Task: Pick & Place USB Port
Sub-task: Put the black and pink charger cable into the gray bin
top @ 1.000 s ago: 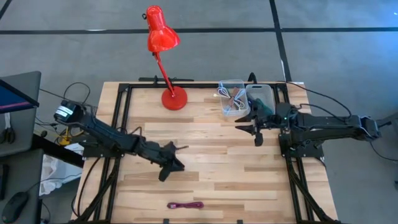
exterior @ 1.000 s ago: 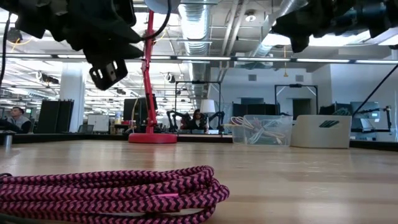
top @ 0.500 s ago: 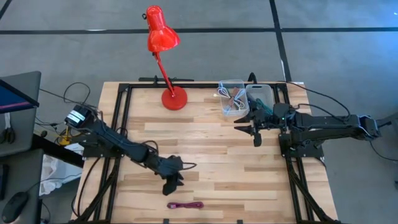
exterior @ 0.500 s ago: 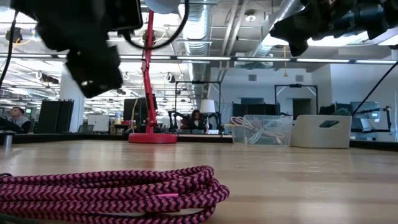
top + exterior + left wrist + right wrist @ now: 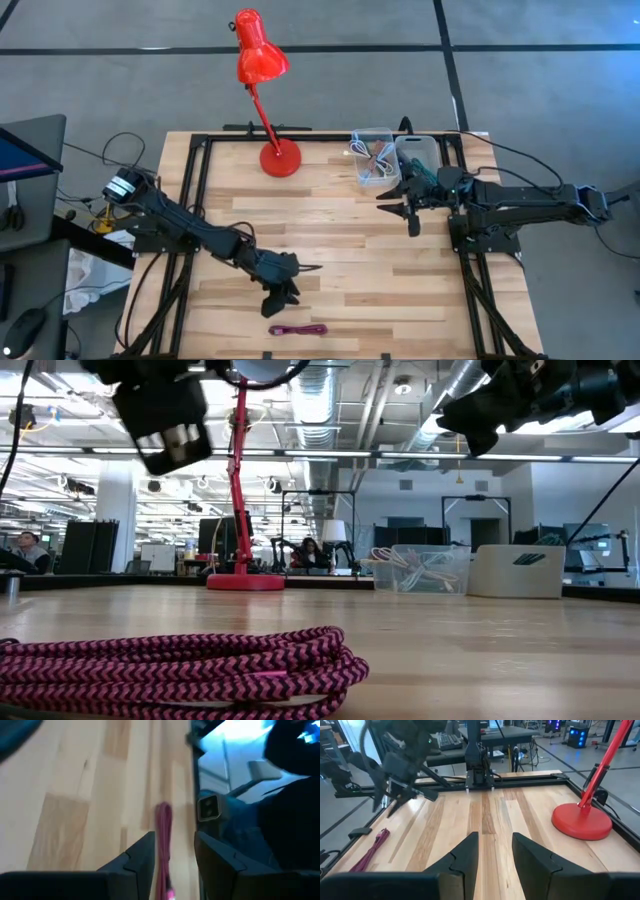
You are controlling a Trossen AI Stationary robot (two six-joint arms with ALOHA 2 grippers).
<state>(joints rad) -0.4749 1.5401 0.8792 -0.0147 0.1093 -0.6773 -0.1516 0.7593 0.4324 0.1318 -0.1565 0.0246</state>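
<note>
The pink braided USB cable (image 5: 298, 329) lies coiled on the table by the near edge; it fills the low view's foreground (image 5: 180, 665). My left gripper (image 5: 283, 293) hangs above the table just on the far side of the cable, open and touching nothing. In its wrist view the cable (image 5: 163, 827) shows between the open fingers (image 5: 172, 855). My right gripper (image 5: 402, 205) waits open in the air by the bins at the table's far right. Its wrist view (image 5: 495, 855) looks across at the cable (image 5: 370, 851).
A clear bin of cables (image 5: 373, 156) and a pale bin (image 5: 420, 152) stand at the far right. The red desk lamp's base (image 5: 280, 158) rests on the far middle. A black frame (image 5: 195, 200) runs along the table's left and right sides. Bare wood lies between the arms.
My left gripper has moved toward the near edge and a little to the right, nearing the pink cable, staying above the table. The cable has not moved.
</note>
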